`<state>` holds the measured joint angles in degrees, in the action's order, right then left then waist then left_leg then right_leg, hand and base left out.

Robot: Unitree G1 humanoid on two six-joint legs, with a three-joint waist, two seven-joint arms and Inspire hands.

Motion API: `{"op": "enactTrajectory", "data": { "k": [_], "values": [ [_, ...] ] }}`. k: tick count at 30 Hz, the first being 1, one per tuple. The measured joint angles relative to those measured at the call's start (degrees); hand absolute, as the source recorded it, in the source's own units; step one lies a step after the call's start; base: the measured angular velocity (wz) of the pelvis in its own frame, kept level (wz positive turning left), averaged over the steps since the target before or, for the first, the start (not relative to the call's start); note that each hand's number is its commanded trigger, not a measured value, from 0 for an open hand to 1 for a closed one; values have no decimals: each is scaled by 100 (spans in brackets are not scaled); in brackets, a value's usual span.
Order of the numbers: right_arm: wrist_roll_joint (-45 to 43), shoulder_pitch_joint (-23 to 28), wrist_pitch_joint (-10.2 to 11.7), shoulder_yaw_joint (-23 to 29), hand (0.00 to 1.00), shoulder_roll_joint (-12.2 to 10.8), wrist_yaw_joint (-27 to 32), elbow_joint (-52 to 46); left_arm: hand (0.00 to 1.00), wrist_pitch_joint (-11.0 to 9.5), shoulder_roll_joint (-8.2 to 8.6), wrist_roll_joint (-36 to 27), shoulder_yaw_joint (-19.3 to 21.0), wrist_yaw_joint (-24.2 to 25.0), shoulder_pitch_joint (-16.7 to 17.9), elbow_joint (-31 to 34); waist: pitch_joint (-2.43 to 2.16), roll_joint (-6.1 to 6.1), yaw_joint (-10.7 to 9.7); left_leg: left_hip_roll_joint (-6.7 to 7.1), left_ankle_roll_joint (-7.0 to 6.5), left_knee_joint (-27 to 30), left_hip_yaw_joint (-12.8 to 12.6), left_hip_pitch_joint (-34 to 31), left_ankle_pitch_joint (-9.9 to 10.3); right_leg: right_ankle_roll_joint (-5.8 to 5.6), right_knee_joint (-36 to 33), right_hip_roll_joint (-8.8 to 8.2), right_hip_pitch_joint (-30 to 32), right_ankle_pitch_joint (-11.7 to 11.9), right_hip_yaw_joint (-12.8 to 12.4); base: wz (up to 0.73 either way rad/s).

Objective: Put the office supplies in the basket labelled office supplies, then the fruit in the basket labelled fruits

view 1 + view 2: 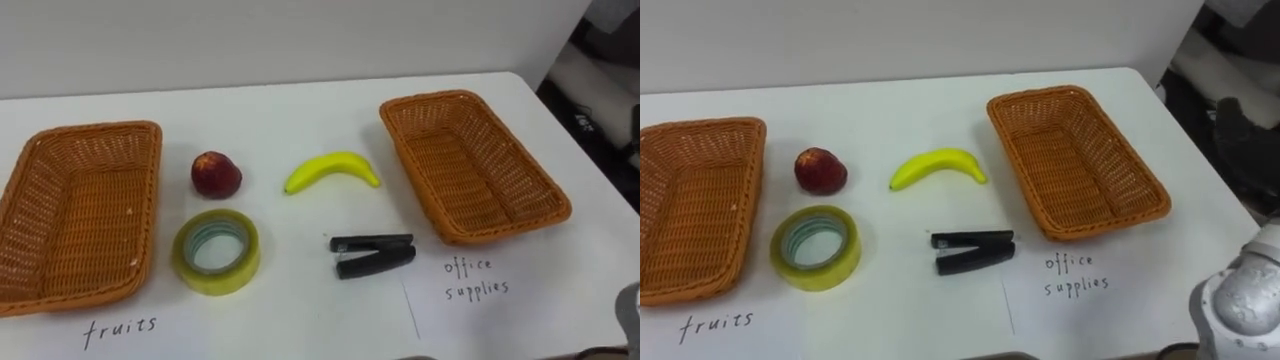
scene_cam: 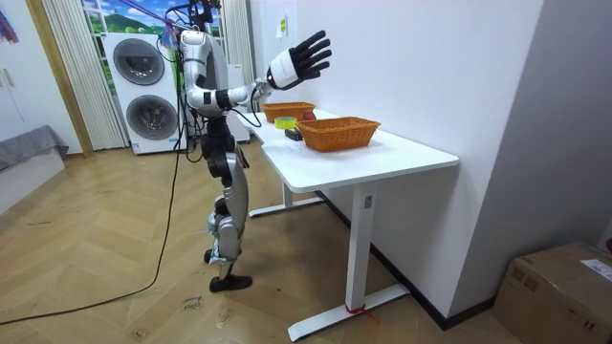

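no item is sorted yet. both wicker baskets are found empty: the fruit basket (image 1: 75, 210) at the left of the frame, the office basket (image 1: 470, 160) at the right. between them, on the white table (image 1: 300, 110), four items are laid apart from one another: a red fruit (image 1: 215, 174) and a banana (image 1: 332, 170) in the upper row, a roll of tape (image 1: 216, 251) and a black stapler (image 1: 372, 256) in the lower row. the right hand (image 2: 301, 57) is seen in the room view, raised in the air by the table's edge, fingers spread apart, nothing held. the task is judged to be at its start; two fruits and two office items are left to be moved.
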<state>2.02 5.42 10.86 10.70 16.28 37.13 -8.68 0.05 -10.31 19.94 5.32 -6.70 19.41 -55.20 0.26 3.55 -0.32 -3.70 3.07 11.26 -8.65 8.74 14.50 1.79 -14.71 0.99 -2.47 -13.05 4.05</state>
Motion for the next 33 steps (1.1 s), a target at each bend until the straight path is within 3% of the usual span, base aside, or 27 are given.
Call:
{"op": "enactTrajectory", "data": {
  "k": [10, 15, 17, 25, 28, 30, 33],
  "values": [
    [-63, -188, -58, -238, 0, 7, -931, -6, 0, 50, -123, 342, 7, 365, -8, 131, 17, 84, 183, -1, 0, 9, 104, -9, 0, -10, 127, -16, -150, 37, 155, 9],
    [-244, -312, -230, -500, 0, 144, -1559, -7, 0, 123, -134, 349, 4, 463, -93, 145, 8, 80, 225, 5, 0, 13, 125, -58, 0, -12, 137, -47, -147, 38, 262, 8],
    [-306, -354, -238, -538, 0, 179, -1827, -16, 0, 137, -136, 364, 5, 482, -101, 224, -28, 79, 221, 18, -4, 18, 243, -113, -2, -19, 193, -60, -165, 43, 357, 19],
    [-507, -453, -484, -639, 0, 240, -2453, -15, 0, 253, -148, 370, 20, 501, -197, 241, -27, 85, 246, 23, -25, 5, 415, -106, -15, -19, 207, -74, -283, 45, 542, 13],
    [-507, -452, -552, -770, 0, 316, -2624, -2, 0, 253, -153, 364, 8, 501, -205, 236, -1, 73, 245, 23, -28, 6, 433, -89, -17, -19, 211, -78, -324, 44, 572, 6],
    [-502, -453, -590, -779, 0, 367, -2740, 16, 0, 253, -161, 356, 1, 498, -221, 236, 48, 117, 234, 32, -47, 13, 494, -116, -29, -19, 212, -92, -335, 45, 644, 14],
    [-586, -453, -606, -777, 0, 372, -2798, 57, 0, 256, -161, 407, 2, 485, -231, 237, 43, 148, 227, 37, -61, 35, 554, -171, -37, -18, 212, -99, -280, 45, 681, 9]
  ]
}}
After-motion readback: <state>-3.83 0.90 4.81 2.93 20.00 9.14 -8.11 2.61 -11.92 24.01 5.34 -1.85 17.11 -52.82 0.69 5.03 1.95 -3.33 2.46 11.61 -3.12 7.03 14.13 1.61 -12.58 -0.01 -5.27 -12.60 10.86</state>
